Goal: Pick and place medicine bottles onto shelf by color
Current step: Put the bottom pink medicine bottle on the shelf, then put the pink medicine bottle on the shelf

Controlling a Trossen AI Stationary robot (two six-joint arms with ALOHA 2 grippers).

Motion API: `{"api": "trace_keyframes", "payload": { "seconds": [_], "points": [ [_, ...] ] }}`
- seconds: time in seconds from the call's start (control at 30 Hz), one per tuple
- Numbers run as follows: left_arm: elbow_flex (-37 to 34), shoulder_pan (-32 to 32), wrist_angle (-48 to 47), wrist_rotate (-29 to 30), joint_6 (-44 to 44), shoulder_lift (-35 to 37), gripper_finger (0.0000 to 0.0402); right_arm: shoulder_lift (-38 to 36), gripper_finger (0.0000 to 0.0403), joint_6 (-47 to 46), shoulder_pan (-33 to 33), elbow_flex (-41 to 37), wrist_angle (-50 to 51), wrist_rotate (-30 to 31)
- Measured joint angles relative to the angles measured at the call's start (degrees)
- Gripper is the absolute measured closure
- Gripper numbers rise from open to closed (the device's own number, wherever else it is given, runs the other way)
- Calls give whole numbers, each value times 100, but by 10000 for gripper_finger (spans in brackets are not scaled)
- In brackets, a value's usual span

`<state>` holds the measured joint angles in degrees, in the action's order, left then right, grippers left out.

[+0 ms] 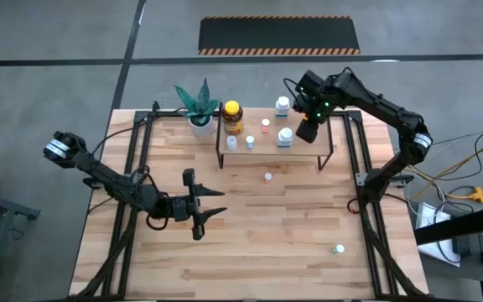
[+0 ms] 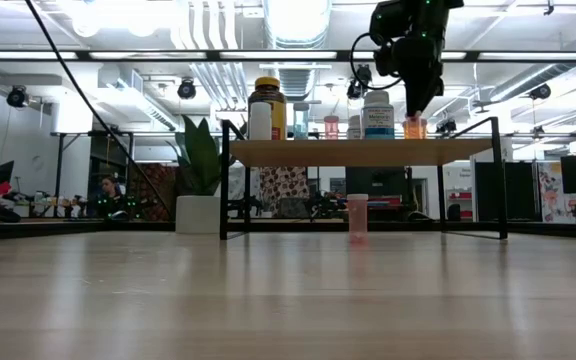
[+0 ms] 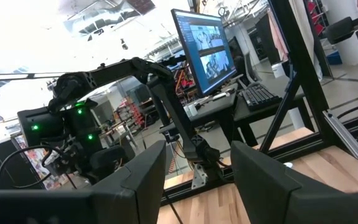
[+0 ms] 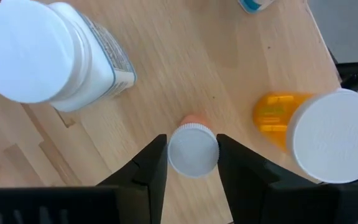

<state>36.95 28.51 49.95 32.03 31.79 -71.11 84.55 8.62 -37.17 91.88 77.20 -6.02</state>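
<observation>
The shelf (image 1: pixel 309 155) stands at the table's far middle, and its board also shows in the low view (image 2: pixel 308 152). On it are an amber bottle with a yellow cap (image 1: pixel 232 117), white bottles (image 1: pixel 283 105) (image 1: pixel 285 136) and tiny ones (image 1: pixel 250 141). My right gripper (image 1: pixel 309 130) is over the shelf's right end, part open around a tiny orange bottle with a white cap (image 4: pixel 192 148). That bottle also shows in the low view (image 2: pixel 415 127). My left gripper (image 1: pixel 212 204) is open and empty over the table's near left, and its own wrist view shows it too (image 3: pixel 197 180). My right gripper has the tiny bottle's white cap (image 4: pixel 192 163) between its two fingers, one on each side. The fingers come from above, pointing down. The bottle is upright, and in the low view its base looks to be on the shelf board.
A white-capped pink bottle (image 1: pixel 268 177) stands on the table in front of the shelf, and a white-capped green one (image 1: pixel 339 248) at the near right. A potted plant (image 1: pixel 199 105) stands left of the shelf. A large white bottle (image 4: pixel 42 53) and an orange vial (image 4: pixel 328 134) flank the tiny orange bottle.
</observation>
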Motion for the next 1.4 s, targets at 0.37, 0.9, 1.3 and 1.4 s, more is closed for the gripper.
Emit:
{"api": "trace_keyframes", "payload": {
  "seconds": [0.37,0.9,1.3,1.4],
  "points": [
    [0,4,0,0,-2,0,237,0,226,-114,0,0,-37,6],
    [0,2,2,-2,-11,0,237,-777,210,-681,448,180,263,-215],
    [0,-2,7,-3,-123,-2,237,-2836,240,-1286,2617,-2334,-2694,-148],
    [0,-2,13,-4,-299,-2,237,-3322,252,-1239,3159,-3158,-3674,-98]
  ]
}}
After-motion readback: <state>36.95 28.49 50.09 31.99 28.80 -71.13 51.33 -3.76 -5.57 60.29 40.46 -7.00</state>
